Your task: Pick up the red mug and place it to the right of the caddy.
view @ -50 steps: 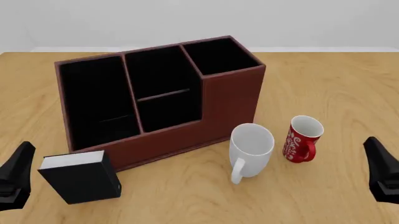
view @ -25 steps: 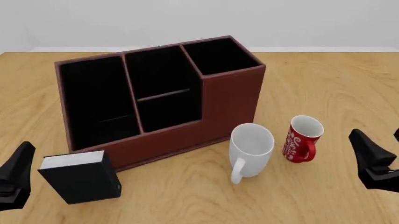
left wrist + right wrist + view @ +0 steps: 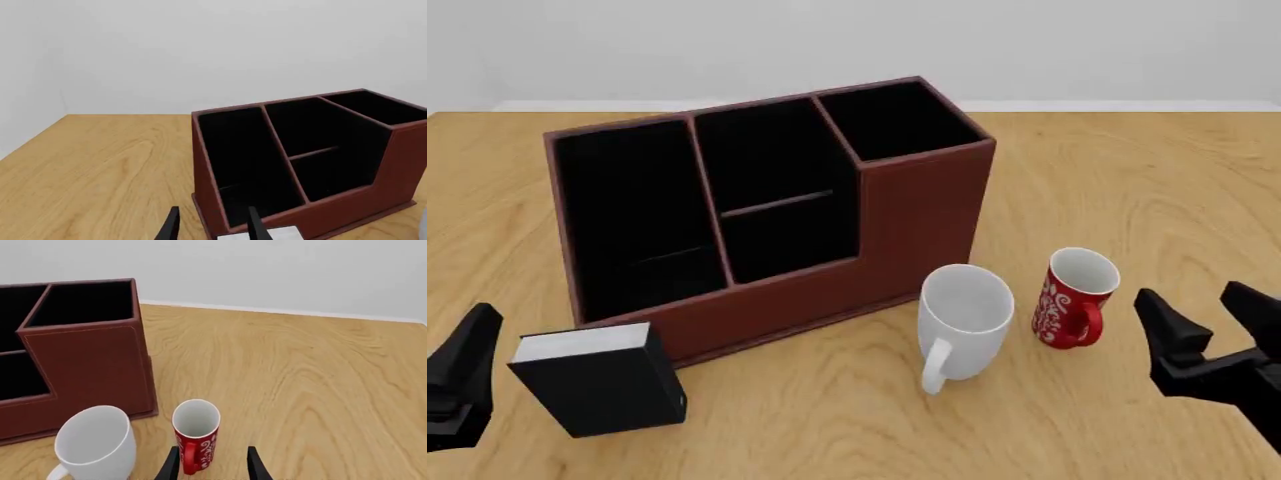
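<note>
Front view showed the red mug [image 3: 1077, 296] standing upright on the desk [image 3: 1121, 180], its white swirl pattern and red handle turned toward the camera, just right of the larger white mug [image 3: 964, 322] and apart from it by a narrow gap. Both mugs stood in front of the caddy's [image 3: 921, 215] tall right end, the white one closer to its stepped front. The right claw [image 3: 1217, 326] hovered to the right of the red mug, near it but not touching, its two dark fingers spread apart with nothing between them. In the right wrist view the red mug [image 3: 197, 434] sat directly ahead of that claw [image 3: 210, 460], its handle facing the fingers, with the white mug [image 3: 95, 442] beside it and the caddy [image 3: 87, 360] behind. A small black book-like box [image 3: 603, 378] with a white top edge stood at the caddy's front left corner. The left claw [image 3: 465, 372] rested at the desk's near left edge beside that box; in the left wrist view its fingers [image 3: 172, 227] stood parted and empty, pointing at the caddy [image 3: 313, 165].
</note>
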{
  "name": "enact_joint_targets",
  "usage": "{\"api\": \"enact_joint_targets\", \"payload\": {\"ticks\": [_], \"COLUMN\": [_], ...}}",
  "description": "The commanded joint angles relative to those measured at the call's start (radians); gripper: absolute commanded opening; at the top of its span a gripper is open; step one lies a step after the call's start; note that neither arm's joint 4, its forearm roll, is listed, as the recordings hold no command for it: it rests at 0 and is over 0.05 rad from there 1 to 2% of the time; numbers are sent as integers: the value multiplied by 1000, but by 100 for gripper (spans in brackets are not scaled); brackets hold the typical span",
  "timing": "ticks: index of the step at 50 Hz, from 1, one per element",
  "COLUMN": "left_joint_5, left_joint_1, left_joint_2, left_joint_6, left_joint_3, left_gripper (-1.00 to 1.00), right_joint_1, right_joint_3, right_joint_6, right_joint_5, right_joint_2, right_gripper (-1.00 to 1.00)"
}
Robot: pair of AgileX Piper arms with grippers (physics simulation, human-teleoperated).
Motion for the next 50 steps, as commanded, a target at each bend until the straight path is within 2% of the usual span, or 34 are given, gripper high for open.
{"api": "enact_joint_targets", "payload": {"ticks": [1,21,24,50], "left_joint_5": [0,0,0,0], "left_joint_1": [0,0,0,0], "left_joint_2": [0,0,0,0], "left_joint_6": [0,0,0,0], "left_joint_3": [0,0,0,0], "left_gripper": [100,100,100,100], "right_joint_1": [10,28,31,46], "right_joint_3": [22,31,33,33], "right_joint_6": [-8,-7,-6,-8], "right_joint_5": [-120,-271,-338,-480], "right_joint_2": [132,309,379,560], "right_gripper": [100,100,100,100]}}
